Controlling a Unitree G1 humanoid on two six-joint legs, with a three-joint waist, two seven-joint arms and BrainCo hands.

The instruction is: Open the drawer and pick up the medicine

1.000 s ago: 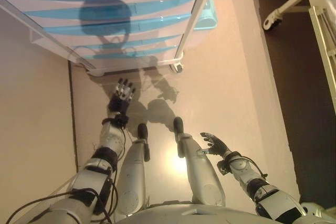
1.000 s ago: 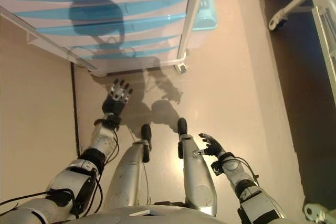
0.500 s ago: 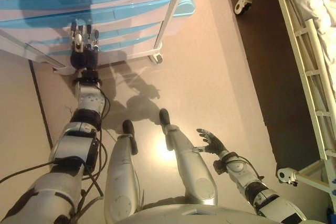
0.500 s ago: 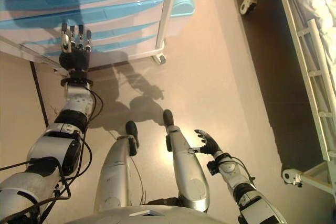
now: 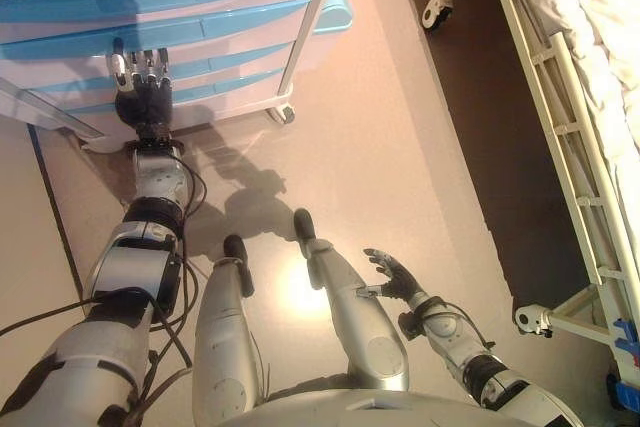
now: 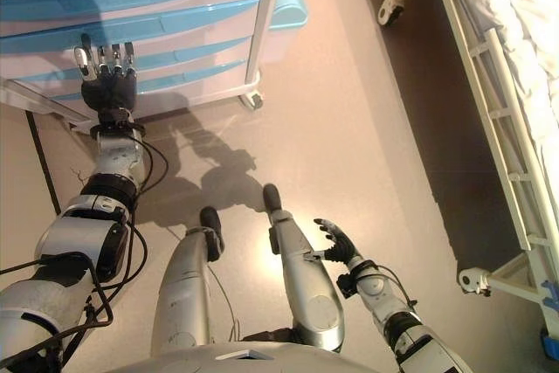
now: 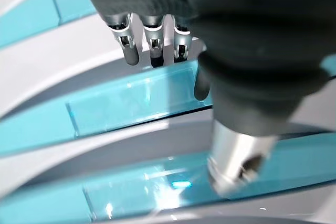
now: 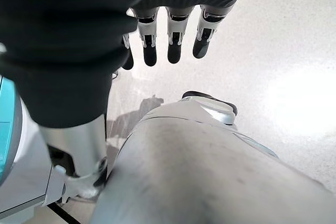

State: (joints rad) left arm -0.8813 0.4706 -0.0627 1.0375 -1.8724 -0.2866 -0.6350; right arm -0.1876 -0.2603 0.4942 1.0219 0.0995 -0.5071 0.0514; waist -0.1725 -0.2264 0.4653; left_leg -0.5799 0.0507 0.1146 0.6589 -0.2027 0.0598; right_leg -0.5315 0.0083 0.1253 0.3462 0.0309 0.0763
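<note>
Drawer unit (image 5: 180,7), white with blue fronts, all drawers closed. Left hand (image 5: 140,97) raised before lower fronts, fingers straight and spread. Right hand (image 5: 392,275) low, relaxed, empty.

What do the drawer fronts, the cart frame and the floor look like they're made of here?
Drawer fronts: likely translucent blue plastic, glossy; light glints off them and they look see-through. The left robot hand reaches toward them with straight fingers. Cart frame: smooth white, painted metal or plastic; cannot tell which. Floor: smooth beige sheet or polished surface, semi-gloss; it shows a bright reflection.
</note>
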